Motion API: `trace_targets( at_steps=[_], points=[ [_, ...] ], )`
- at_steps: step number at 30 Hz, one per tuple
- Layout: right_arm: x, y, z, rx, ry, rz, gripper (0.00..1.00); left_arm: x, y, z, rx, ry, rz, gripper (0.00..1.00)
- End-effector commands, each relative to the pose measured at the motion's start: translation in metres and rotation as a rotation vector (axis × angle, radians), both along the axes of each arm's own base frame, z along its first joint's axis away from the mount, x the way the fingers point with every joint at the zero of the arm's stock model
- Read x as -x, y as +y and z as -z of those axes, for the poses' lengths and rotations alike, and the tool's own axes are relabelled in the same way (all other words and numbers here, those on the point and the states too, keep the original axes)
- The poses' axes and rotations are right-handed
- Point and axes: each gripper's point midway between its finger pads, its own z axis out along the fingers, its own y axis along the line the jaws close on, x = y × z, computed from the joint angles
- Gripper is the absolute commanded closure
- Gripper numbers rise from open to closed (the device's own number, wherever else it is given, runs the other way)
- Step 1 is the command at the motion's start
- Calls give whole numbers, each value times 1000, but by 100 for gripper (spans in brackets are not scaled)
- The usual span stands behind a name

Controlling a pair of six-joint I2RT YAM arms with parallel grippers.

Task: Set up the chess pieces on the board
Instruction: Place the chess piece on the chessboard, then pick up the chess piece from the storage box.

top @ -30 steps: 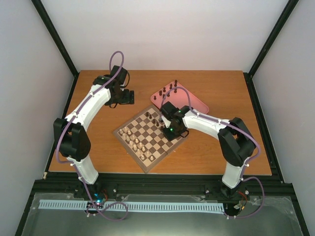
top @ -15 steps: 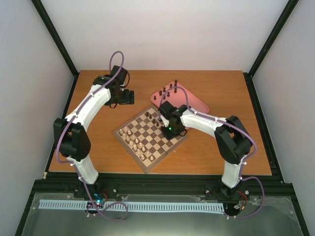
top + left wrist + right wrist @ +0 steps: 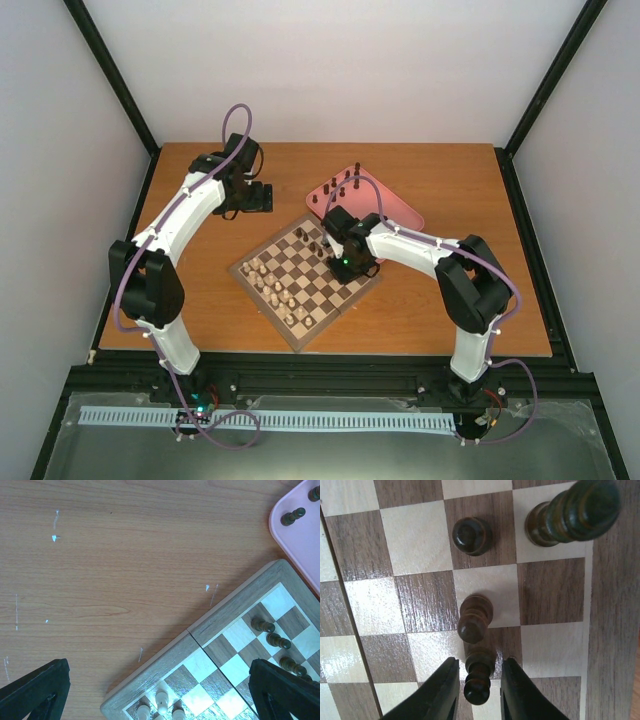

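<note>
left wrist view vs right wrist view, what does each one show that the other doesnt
Only the left wrist view: bare wooden table, a corner of the pink tray carrying dark chessmen, and pale chessmen at a corner of the chessboard. Only the right wrist view: a close look at a dark pawn standing between the right gripper's fingers, with slim gaps either side, plus a taller dark piece by the border. Both: the chessboard and dark pieces standing on it.
</note>
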Motion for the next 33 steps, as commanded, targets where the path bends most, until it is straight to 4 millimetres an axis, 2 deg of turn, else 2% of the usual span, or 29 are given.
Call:
trace_targets(
  at_steps=[1,4,10,12,14,18,22,25,28,33],
  points=[
    [-3,0,-2,17,-19,5,73,-2,3,-12,0,-35,6,0],
    [-4,0,-4,12,-27,2,72,-1,3,-13,0,-35,7,0],
    [-9,-5,-26,12,-72,16,52,1,5,-13,-3,-35,4,0],
    [-11,-7,-34,3,-84,23,51,2,5,-12,-1,-34,3,0],
    [-13,-8,-43,-4,-100,24,51,2,4,-12,2,-32,1,0],
    [-25,-10,-78,-22,-167,11,48,4,6,-15,0,-41,0,0],
    [-52,-13,-115,-76,-235,54,42,5,6,-18,4,-46,-3,0],
    [-83,-9,-127,-145,-239,109,42,5,6,-19,7,-47,-5,0],
    [-118,5,-131,-165,-283,115,42,4,4,-21,19,-54,-7,0],
    [-173,41,-112,-180,-311,103,44,4,2,-25,31,-59,-8,0]
  ],
)
